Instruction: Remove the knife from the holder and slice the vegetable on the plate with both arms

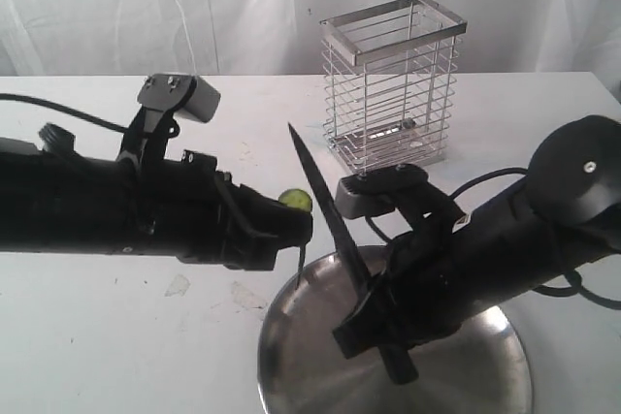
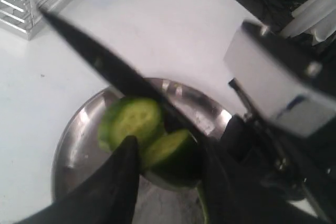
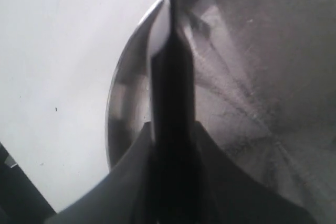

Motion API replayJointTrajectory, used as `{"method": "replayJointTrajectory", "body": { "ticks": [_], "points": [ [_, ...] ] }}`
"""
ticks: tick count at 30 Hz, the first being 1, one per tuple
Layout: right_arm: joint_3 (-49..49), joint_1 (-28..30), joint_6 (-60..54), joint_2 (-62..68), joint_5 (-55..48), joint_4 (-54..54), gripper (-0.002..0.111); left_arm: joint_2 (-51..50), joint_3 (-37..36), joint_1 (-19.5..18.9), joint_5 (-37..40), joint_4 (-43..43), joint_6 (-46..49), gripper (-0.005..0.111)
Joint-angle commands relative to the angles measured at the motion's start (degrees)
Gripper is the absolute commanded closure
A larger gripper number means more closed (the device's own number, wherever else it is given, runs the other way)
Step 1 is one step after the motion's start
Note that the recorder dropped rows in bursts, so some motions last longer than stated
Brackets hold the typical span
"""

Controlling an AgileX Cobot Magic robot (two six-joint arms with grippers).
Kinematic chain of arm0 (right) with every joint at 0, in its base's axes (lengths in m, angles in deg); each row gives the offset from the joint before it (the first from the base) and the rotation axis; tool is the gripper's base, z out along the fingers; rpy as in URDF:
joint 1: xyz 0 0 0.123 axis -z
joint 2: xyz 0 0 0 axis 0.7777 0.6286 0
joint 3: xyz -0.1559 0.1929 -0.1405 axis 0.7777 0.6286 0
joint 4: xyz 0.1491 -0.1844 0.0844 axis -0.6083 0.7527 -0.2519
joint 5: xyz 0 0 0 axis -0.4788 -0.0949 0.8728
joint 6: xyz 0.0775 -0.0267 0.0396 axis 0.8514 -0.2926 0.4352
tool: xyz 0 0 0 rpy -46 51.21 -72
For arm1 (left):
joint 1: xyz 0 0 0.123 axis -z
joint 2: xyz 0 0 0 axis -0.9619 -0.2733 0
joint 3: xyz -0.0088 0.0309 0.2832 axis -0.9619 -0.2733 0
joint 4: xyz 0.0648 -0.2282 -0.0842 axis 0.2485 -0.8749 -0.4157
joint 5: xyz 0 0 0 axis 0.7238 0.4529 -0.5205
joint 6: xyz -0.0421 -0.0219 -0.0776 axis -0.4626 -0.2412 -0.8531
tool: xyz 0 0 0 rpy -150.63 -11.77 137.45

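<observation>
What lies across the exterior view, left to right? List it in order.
Left arm → vegetable → holder → right arm's round joint. The knife and plate overlap too many of these to place.

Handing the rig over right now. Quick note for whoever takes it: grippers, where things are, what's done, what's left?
Left gripper: shut on the vegetable, held above the plate.
Right gripper: shut on the knife at its handle, blade tilted upward and clear of the vegetable.
Holder: stands behind the plate, no knife in it.
Done: the knife is out; the vegetable shows pale cut faces, so slicing looks begun.
Left: finish slicing.
</observation>
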Motion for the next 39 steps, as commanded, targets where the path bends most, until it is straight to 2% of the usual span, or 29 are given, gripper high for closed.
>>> {"method": "replayJointTrajectory", "body": {
  "ticks": [1, 10, 17, 24, 29, 35, 37, 39],
  "points": [
    [1.23, 2.1, -0.59, -3.67, -0.19, -0.38, 0.108, 0.57, -2.11, -0.13, 0.09, -0.59, 1.37, 0.107],
    [4.4, 2.44, -1.03, -6.12, -3.19, 1.65, 0.108, 0.57, -1.88, -0.13, -0.42, -1.52, 1.82, 0.107],
    [8.77, 2.44, -1.25, -6.12, -6.83, 1.32, 0.108, 0.57, 0.05, -0.13, 0.77, -8.38, 10.35, 0.107],
    [11.31, 2.32, -1.99, -8.45, -11.42, 1.69, 0.108, 0.16, 3.03, -0.13, 0.54, -8.38, 11.79, 0.107],
    [11.44, 2.32, -7.8, -8.91, -14.37, -5.57, 0.108, -1.26, 6.59, -0.13, 3.74, -8.38, 11.89, 0.107],
    [10.83, 2.32, -14.55, -7.75, -6.47, -16.36, 0.108, -1.51, 6.59, -0.01, 8.17, -8.38, 11.77, 0.107],
    [8.08, 2.42, -18.5, -7.66, -5.18, -21.7, 0.108, -1.51, 4.98, 0.53, 9.15, -8.38, 11.42, 0.107],
    [5.96, 2.96, -18.22, -9.12, -5.18, -21.7, 0.108, -1.51, 1.43, 0.68, 8.2, -8.38, 11.82, 0.107]
  ]
}}
